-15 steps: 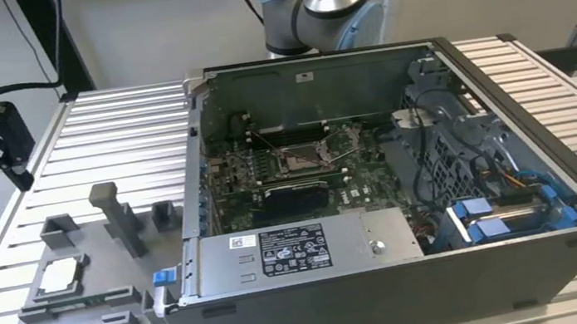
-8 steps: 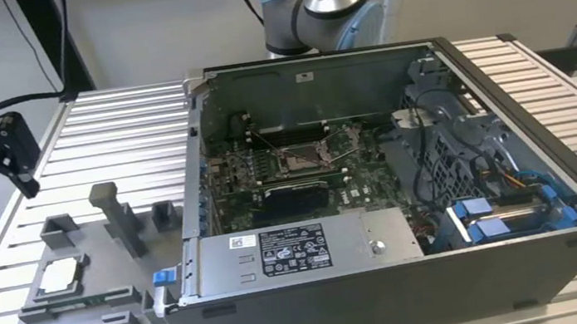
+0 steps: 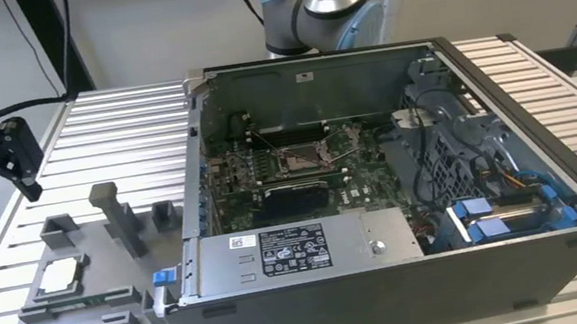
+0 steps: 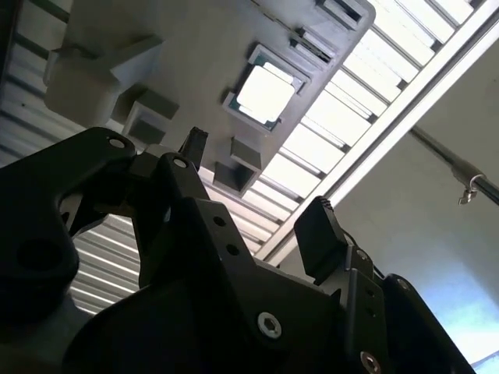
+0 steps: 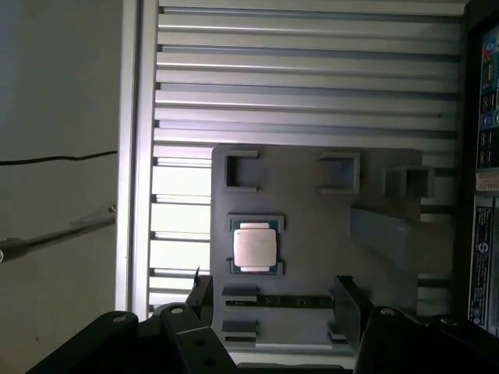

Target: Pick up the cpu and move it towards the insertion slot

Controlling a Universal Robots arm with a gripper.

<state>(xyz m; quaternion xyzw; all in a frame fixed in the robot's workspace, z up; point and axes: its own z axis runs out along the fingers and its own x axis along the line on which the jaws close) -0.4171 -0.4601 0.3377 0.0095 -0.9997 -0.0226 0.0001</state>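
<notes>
The cpu [image 3: 58, 278] [image 4: 265, 95] [image 5: 255, 248], a small square chip with a silvery top, lies flat in a holder on the grey fixture plate [image 3: 105, 297] [image 5: 312, 210] at the exterior view's lower left. My gripper [image 3: 19, 168] [image 4: 257, 191] [image 5: 273, 300] hangs above the table's left edge, well above the cpu and apart from it. It is open, with nothing between its black fingers [image 5: 347, 300]. The insertion slot [image 3: 300, 158], with a shiny frame and brownish centre, sits on the green board inside the open computer case.
The open computer case [image 3: 502, 83] takes up the exterior view's middle and right, with a labelled metal box [image 3: 300, 248] at its front and blue clips [image 3: 486, 215] inside. A tall grey post [image 3: 117, 218] and small blocks stand on the fixture plate. The table [image 3: 128, 133] is slatted aluminium.
</notes>
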